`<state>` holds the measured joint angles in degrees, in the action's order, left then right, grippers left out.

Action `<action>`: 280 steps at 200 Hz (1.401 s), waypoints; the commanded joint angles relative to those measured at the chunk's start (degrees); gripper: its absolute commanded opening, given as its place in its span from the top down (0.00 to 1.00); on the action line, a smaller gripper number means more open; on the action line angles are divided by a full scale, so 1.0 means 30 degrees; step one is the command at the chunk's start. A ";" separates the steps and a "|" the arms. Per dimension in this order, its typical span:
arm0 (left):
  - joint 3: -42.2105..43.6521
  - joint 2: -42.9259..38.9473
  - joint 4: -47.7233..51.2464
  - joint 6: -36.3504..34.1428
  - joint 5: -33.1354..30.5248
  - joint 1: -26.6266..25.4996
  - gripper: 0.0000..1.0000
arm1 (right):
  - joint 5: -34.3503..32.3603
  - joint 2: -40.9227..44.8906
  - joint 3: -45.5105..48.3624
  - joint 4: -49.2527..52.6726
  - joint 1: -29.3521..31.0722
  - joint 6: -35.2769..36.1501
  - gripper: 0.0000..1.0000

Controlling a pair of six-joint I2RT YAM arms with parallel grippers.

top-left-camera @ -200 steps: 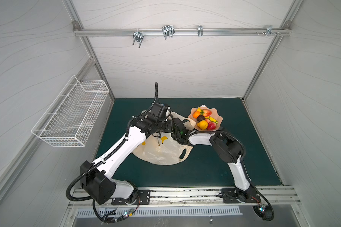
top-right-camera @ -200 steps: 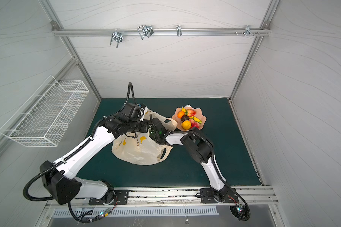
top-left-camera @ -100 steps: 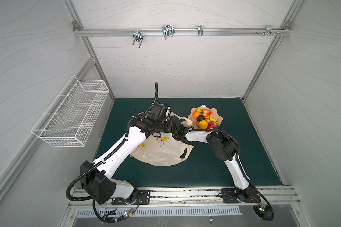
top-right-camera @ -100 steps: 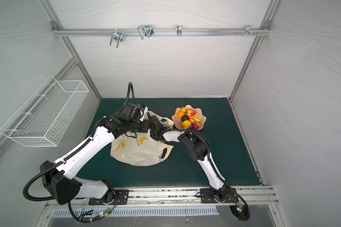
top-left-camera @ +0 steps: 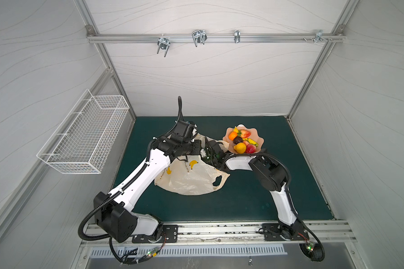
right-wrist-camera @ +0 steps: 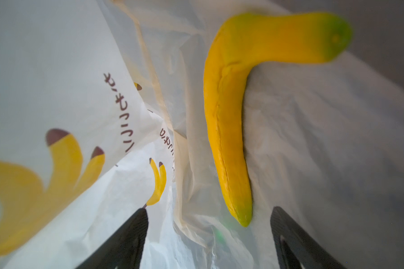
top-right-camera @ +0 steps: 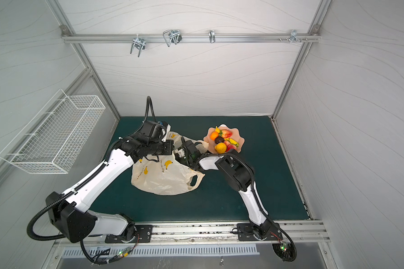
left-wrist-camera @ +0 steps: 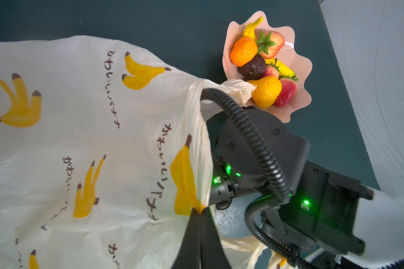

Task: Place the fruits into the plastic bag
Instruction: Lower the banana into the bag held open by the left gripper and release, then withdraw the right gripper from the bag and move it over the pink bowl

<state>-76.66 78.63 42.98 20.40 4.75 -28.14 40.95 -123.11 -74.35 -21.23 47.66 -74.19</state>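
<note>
The plastic bag (left-wrist-camera: 79, 139) is thin, crinkly, semi-transparent film. The banana (right-wrist-camera: 226, 139) looks matt and slightly rough. The pink dish (left-wrist-camera: 299, 67) is smooth, glossy plastic; the worktop (top-left-camera: 243, 198) is matt dark green; the basket (top-left-camera: 86, 137) is white wire.

Robot test cell in a lab. The enclosure has white panel walls (top-left-camera: 208, 81) in an aluminium frame (top-left-camera: 117, 79), a crossbar (top-left-camera: 219, 37) carrying metal hooks (top-left-camera: 198, 38), and a wire basket (top-left-camera: 86, 137) on one side wall. The bench (top-left-camera: 254, 200) has a dark green mat. A left arm (top-left-camera: 140, 179) and a right arm (top-left-camera: 282, 200) are bolted to a slotted rail (top-left-camera: 219, 230) at its front edge, with exposed cables (top-left-camera: 131, 253) and a lit LED (top-left-camera: 309, 248).
</note>
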 commanded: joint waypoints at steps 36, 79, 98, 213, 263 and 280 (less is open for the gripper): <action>0.0148 -0.0370 -0.0321 -0.0004 -0.0180 0.0152 1.00 | 0.0012 0.2738 0.1599 0.0490 -0.0810 0.0265 0.13; 0.0326 -0.0546 -0.0429 -0.0037 -0.0152 0.0188 1.00 | -0.0226 0.4769 0.2816 0.2995 -0.1598 0.2104 0.12; 0.0399 -0.0627 -0.0558 -0.0059 -0.0135 0.0181 1.00 | -0.0278 0.5748 0.3650 0.3320 -0.2123 0.2477 0.12; 0.0647 -0.1013 -0.0733 -0.0509 -0.0247 0.0328 1.00 | -0.0534 1.2117 0.5213 0.8645 -0.5223 0.7225 0.01; 0.0915 -0.1178 -0.0906 -0.0590 -0.0208 0.0359 1.00 | -0.0762 1.4238 0.4411 1.2874 -0.7485 0.9940 0.01; 0.0944 -0.1174 -0.0946 -0.0602 -0.0208 0.0386 1.00 | -0.0904 1.4433 0.3923 1.4685 -0.8505 1.0888 0.01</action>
<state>-73.82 76.20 42.22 19.51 4.73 -27.35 39.00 -82.13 -59.70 12.16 25.26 -48.07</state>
